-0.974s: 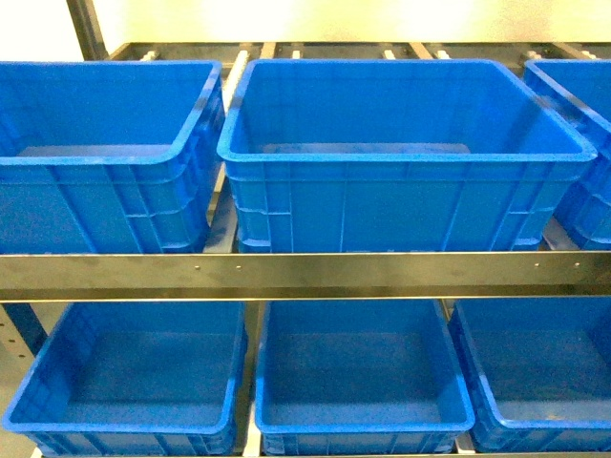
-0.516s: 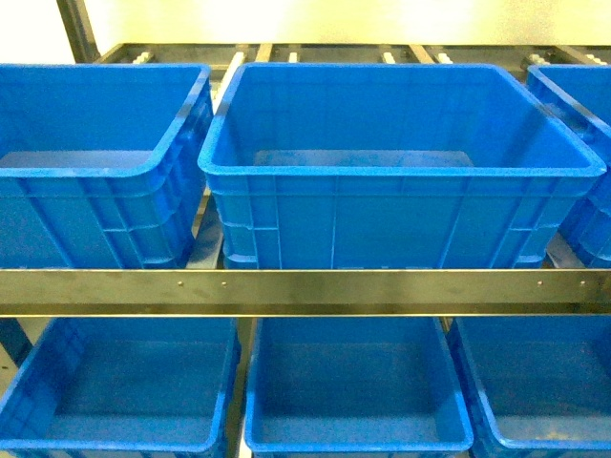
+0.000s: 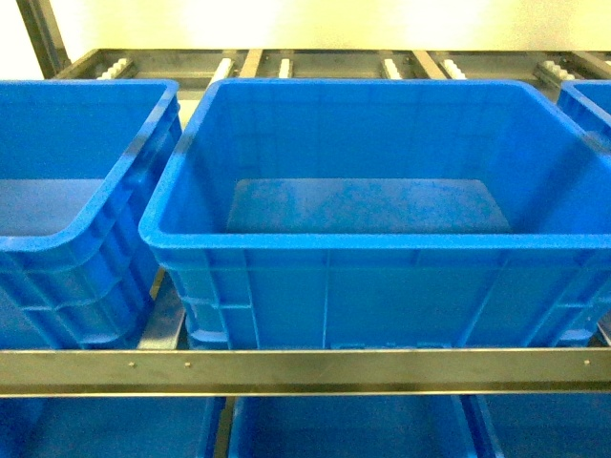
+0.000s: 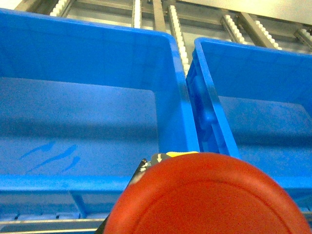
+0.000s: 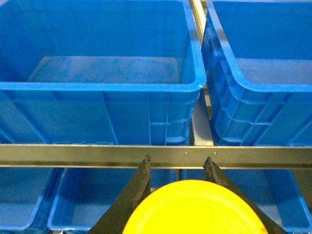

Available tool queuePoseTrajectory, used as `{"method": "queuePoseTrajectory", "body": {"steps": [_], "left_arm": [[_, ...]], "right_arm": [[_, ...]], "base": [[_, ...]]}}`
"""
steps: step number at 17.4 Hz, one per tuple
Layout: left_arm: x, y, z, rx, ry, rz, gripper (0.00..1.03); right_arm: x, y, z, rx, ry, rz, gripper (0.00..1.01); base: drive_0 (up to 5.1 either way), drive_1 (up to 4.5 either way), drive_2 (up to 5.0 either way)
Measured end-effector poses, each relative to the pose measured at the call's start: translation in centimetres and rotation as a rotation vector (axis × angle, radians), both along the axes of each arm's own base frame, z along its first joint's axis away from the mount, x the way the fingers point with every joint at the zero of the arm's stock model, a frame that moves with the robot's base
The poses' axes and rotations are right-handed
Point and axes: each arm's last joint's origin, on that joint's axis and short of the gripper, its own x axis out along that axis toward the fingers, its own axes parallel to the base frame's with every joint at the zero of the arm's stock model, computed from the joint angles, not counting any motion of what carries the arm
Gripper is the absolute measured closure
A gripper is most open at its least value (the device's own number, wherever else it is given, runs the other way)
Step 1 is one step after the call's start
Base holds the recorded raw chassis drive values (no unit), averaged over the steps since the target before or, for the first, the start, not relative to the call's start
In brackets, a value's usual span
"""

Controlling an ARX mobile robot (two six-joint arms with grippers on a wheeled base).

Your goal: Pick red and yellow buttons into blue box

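Red round-capped mushroom push button (image 4: 207,195) fills the bottom of my left wrist view, cap towards the lens, so the left claw (image 4: 146,170) is clamped on it; I only see a sliver of one dark finger and a bit of yellow behind the cap at its upper left edge. Yellow round-capped push button (image 5: 192,208) sits the same way in the right wrist view, held in the right claw (image 5: 178,170), whose two black fingers (image 5: 139,183) stick up on either side just above the cap. Neither claw shows in my head view.

Past the right claw runs a grey metal shelf rail (image 5: 156,156), and right behind it the large deep bright-blue plastic crate (image 5: 97,87), nothing visible inside. Another blue crate (image 5: 258,73) stands just beside it on the right, more blue crates on the lower shelf under the rail.

Left wrist view: the red cap hangs in front of the near rim of a blue crate (image 4: 87,112), with a second one to its right. White roller tracks (image 4: 175,34) run behind them.

Head view: the big crate (image 3: 382,248) is centred on the upper shelf.
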Motion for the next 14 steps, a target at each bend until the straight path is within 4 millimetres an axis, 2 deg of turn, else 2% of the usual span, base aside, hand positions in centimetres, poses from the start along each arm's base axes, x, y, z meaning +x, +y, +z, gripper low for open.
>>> {"method": "queuePoseTrajectory", "body": {"steps": [3,8,11,14], "left_arm": [[0.01,0.00,-0.03,0.000,0.002,0.000,0.78],[0.04,0.01,-0.08,-0.001,0.005,0.000,0.78],[0.04,0.08,-0.05,0.000,0.002,0.006,0.78],[0.02,-0.07,0.01,-0.001,-0.002,-0.009,0.78]], "right_arm": [[0.00,0.00,0.00,0.000,0.001,0.000,0.73],[-0.01,0.00,-0.05,-0.001,0.007,0.001,0.73],[-0.01,0.01,-0.01,0.000,0.004,0.003,0.73],[-0.01,-0.01,0.02,0.000,0.001,-0.001,0.73]], "base": [[0.0,4.25,-4.2],[0.0,0.00,0.0],[5.1,-2.34,-2.3],[0.0,0.00,0.0]]}}
